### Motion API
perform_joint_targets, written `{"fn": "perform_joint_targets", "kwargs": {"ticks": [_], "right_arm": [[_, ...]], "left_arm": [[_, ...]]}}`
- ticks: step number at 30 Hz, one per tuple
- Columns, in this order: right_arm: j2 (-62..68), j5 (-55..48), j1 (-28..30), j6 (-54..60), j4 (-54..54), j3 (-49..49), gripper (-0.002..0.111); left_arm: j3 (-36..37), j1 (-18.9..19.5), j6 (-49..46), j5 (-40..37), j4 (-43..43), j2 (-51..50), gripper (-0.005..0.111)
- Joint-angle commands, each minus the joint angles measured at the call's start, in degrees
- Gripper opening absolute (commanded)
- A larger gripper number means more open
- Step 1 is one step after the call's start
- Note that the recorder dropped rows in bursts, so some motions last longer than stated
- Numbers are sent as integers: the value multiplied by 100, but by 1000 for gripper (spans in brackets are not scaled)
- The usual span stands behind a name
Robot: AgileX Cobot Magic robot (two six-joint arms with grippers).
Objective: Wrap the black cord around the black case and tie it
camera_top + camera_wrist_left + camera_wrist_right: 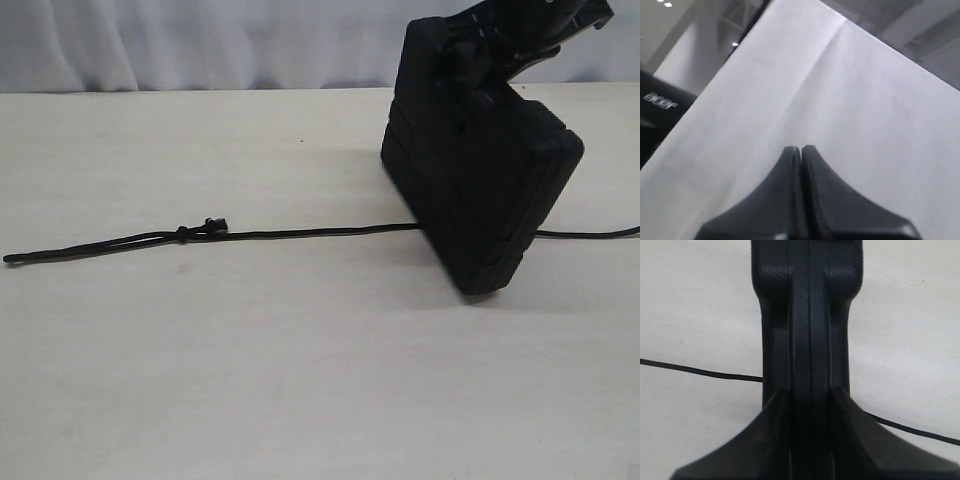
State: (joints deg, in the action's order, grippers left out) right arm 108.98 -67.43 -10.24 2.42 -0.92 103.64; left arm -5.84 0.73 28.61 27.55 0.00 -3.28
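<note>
Right fingers (765, 445) clamped on black case (480, 200) (tilted), black cord (300, 233) beneath, left fingers (780, 200) pressed together, empty

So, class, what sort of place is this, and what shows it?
Probably an indoor lab or test bench: a plain pale tabletop, a white draped cloth backdrop behind it, and a black Acer-labelled device nearby.

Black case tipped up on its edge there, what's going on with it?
The right gripper has its fingers clamped on the black case, holding it tilted on edge. The black cord lies stretched across the table, passing the case's base, not yet wrapped. The left gripper is shut, holding nothing, away from both.
</note>
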Motion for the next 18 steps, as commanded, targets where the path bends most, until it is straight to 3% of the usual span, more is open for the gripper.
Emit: {"fn": "perform_joint_targets", "kwargs": {"ticks": [1,5,7,13,18], "right_arm": [[21,-254,7,99,24,-45,4],[21,-254,7,99,24,-45,4],[21,-254,7,99,24,-45,4],[21,-254,7,99,24,-45,4],[21,-254,7,99,24,-45,4]], "left_arm": [[-1031,-14,1419,155,2177,-1334,0],[-2006,-14,2352,199,3704,-3021,0],[-2426,-14,2359,453,4163,-3992,0],[-3349,-14,2216,904,4242,-6690,0],[-4079,-14,1912,931,4378,-8373,0]]}}
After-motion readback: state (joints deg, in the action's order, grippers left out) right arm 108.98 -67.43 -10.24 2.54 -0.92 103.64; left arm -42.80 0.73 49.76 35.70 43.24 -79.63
